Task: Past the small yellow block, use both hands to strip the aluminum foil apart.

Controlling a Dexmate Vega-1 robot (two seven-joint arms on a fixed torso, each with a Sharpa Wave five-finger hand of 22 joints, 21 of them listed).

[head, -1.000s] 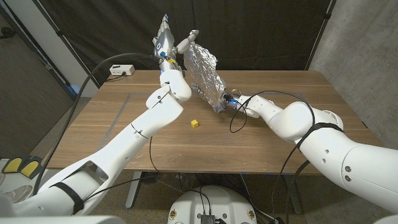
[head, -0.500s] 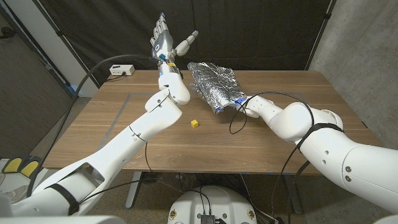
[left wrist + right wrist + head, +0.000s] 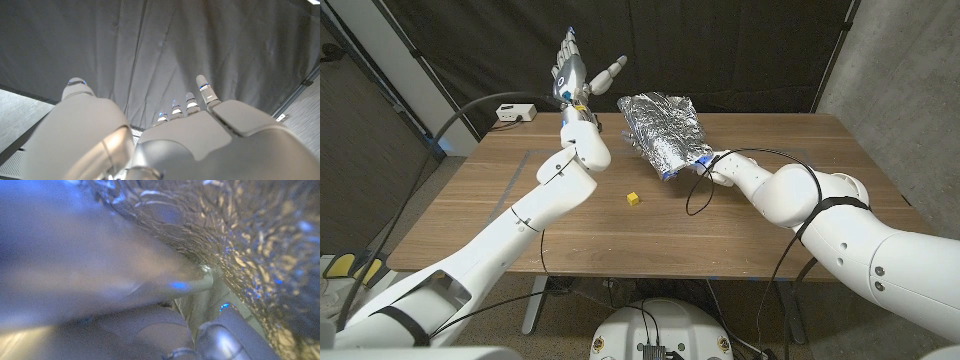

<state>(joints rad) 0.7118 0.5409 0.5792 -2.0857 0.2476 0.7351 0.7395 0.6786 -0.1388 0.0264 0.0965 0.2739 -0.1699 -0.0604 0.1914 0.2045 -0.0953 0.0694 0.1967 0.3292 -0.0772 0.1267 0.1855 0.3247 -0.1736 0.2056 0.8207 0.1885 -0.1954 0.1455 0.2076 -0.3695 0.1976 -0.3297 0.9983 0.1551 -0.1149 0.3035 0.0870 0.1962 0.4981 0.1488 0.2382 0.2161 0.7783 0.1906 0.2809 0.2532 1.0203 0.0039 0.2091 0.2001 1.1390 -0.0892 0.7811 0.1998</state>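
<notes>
Foil (image 3: 663,130) prob. pinched in right hand (image 3: 708,165) per wrist cam; left hand (image 3: 572,70) spread, empty.

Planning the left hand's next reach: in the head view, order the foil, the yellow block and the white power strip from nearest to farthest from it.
From the left hand:
1. White power strip, at the table's far left edge.
2. Foil, to its right, gripped by the right hand.
3. Yellow block, mid-table.

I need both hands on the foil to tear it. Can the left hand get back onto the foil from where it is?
Probably yes. The left hand is raised, open and empty, beside the aluminum foil that the right hand holds, with nothing between them.
</notes>
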